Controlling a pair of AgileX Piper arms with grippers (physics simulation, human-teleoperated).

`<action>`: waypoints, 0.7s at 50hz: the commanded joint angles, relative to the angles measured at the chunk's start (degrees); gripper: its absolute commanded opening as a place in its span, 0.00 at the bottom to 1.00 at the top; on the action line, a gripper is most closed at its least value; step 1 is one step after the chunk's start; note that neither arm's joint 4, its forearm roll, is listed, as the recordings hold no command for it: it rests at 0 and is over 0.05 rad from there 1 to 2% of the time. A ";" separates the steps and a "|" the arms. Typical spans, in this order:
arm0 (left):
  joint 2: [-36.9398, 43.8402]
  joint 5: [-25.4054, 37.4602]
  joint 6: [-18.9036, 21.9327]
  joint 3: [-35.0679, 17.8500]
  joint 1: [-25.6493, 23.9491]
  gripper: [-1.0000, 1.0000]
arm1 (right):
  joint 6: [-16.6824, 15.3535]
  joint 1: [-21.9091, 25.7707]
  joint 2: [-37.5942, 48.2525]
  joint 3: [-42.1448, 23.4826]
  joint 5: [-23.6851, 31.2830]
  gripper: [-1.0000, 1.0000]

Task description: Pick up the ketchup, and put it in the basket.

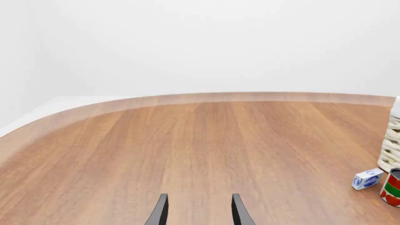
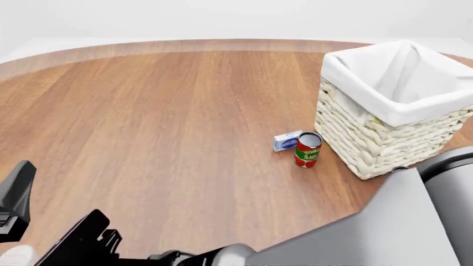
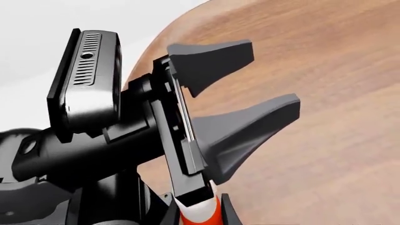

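— Wood table [image 2: 163, 122], white walls. Where's the ketchup?

— My right wrist view shows it: an orange-and-white sliver of ketchup [image 3: 201, 214] between the right gripper [image 3: 197, 206] jaws, which pinch it. My right arm reaches across to the near left edge, so I judge it's there.

— And the left gripper [image 1: 198, 196]?

— Jaws spread, holding nothing.

— How will it handle?

— Light, I'd guess, with soft, slick plastic walls. I'd squeeze gently at mid-body, never the cap. I can't tell where the jaws sit now.

— Basket [image 2: 384, 138]?

— At the right edge, with a can [image 2: 307, 149] and a box [image 2: 287, 141] just beside its wall.
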 commanded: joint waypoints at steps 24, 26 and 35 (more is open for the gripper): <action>0.00 0.00 0.00 0.00 0.00 1.00 | 1.39 -3.70 -4.59 3.47 -1.58 0.00; 0.00 0.00 0.00 0.00 0.00 1.00 | 1.41 -4.18 -4.49 3.24 -1.38 0.00; 0.00 0.00 0.00 0.00 0.00 1.00 | 1.75 -5.81 -4.63 3.13 -1.16 0.00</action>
